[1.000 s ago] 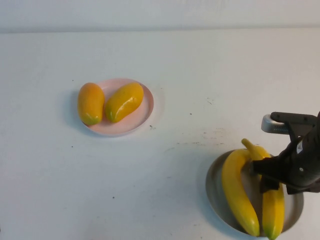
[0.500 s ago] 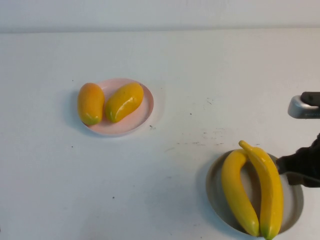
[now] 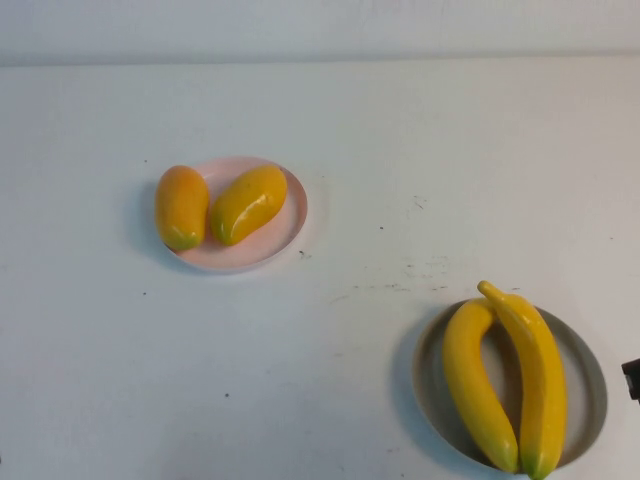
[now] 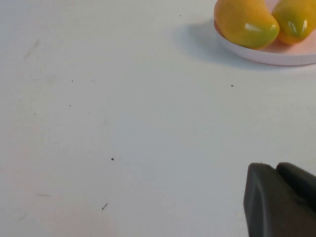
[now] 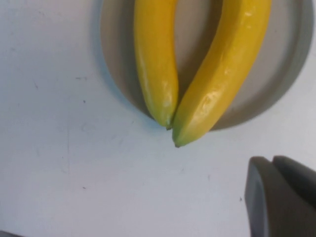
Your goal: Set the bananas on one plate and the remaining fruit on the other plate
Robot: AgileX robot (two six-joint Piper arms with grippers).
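Two bananas [image 3: 472, 385] [image 3: 538, 375] lie side by side on the grey-blue plate [image 3: 592, 385] at the front right. Two mangoes [image 3: 181, 206] [image 3: 248, 203] lie on the pale pink plate [image 3: 291, 231] at the left. My right gripper [image 5: 271, 160] is shut and empty, off the plate past the bananas' green tips [image 5: 173, 123]; only a sliver of it shows at the high view's right edge [image 3: 633, 378]. My left gripper [image 4: 275, 167] is shut and empty over bare table, well short of the pink plate [image 4: 276, 57] and mangoes [image 4: 244, 22].
The white table [image 3: 380, 150] has dark scuffs and specks between the two plates. A pale wall runs along the far edge.
My right gripper let go of the second banana and drew back to the right, almost out of the high view. That banana now lies on the grey-blue plate.
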